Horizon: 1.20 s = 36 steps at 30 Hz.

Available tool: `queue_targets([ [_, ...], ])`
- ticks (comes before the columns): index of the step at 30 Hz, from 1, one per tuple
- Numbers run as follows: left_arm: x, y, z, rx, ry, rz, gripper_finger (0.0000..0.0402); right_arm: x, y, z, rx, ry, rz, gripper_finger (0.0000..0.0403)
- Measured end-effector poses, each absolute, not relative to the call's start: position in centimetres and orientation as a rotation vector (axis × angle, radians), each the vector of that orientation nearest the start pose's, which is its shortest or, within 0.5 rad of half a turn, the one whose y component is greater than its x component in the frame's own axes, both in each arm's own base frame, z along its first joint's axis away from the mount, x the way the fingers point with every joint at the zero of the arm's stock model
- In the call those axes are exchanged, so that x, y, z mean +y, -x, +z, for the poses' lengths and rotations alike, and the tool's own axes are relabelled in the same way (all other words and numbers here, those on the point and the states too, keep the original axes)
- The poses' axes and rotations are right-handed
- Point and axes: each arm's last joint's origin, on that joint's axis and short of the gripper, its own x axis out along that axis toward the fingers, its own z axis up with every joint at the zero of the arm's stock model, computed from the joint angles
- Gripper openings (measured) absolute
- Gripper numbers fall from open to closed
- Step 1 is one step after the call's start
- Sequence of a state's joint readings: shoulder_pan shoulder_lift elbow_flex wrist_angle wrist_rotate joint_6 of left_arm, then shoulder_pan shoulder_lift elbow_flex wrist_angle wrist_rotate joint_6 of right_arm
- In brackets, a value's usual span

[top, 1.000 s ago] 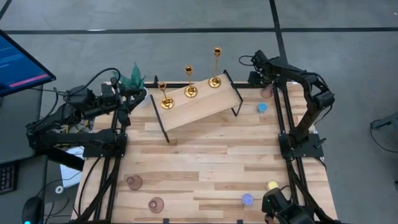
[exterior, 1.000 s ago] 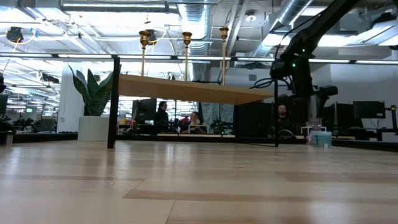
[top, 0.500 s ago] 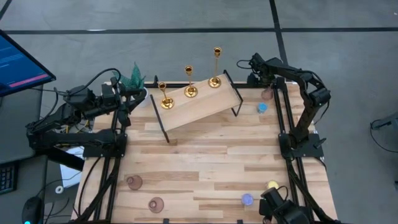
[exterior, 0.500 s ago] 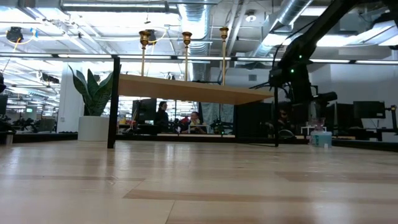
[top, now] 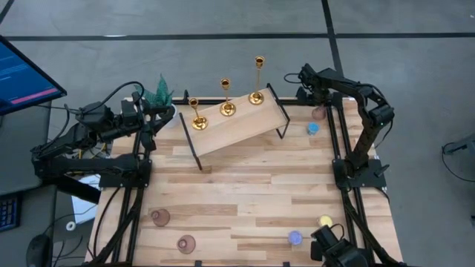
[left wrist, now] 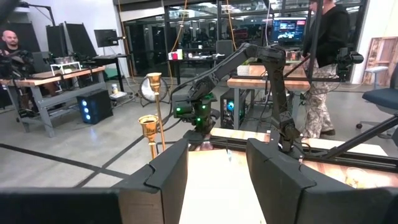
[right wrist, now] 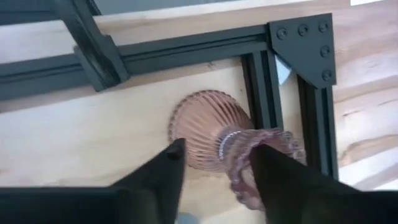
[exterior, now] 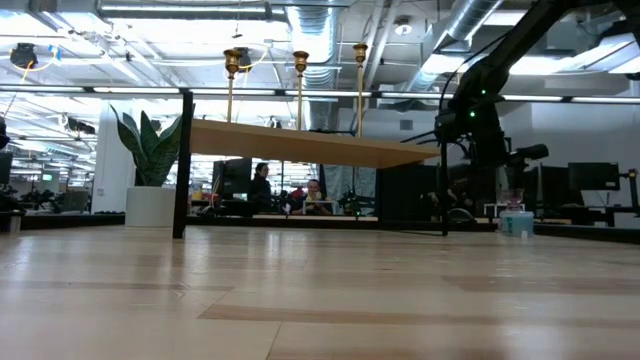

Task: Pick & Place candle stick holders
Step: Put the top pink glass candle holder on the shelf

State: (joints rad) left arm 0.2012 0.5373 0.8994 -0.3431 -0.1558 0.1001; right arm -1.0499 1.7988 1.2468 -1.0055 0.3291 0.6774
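Since a second ago my right gripper (right wrist: 214, 165) has swung in over the pink holder (right wrist: 214, 134) at the far right table (top: 245, 185) corner and narrowed about its frilled neck (only my wrist view shows this). Three gold candlesticks (top: 226, 100) stand shelved; two pink ones (top: 172, 230) wait. My left gripper (left wrist: 217, 180) hangs part-open, empty.

An open-plan office lab: exposed ceiling ducts (exterior: 320, 25), desks with monitors (left wrist: 289, 30), seated people (exterior: 315, 197).
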Motion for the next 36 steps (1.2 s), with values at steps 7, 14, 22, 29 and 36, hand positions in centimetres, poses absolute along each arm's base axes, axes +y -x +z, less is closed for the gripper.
queue_targets([
  [7,2.4,-9.5,38.3,-0.001,-0.099,0.358,0.0163,-28.2,-15.2,18.8,1.186,-1.041,-1.594,0.0060],
  [14,2.4,-9.5,38.3,-0.001,-0.099,0.358,0.0163,-28.1,-15.2,18.8,1.188,-1.046,-1.582,0.0020],
  [22,2.4,-9.5,38.3,-0.001,-0.099,0.358,0.0163,-27.6,-14.9,20.0,1.154,-1.054,-1.569,0.0020],
  [29,2.4,-9.5,38.3,-0.001,-0.099,0.358,0.0163,-26.6,-14.6,22.5,1.061,-1.080,-1.523,0.0016],
  [36,2.4,-9.4,38.3,-0.001,-0.099,0.358,0.0163,-25.4,-14.3,24.9,0.973,-1.036,-1.526,0.0016],
])
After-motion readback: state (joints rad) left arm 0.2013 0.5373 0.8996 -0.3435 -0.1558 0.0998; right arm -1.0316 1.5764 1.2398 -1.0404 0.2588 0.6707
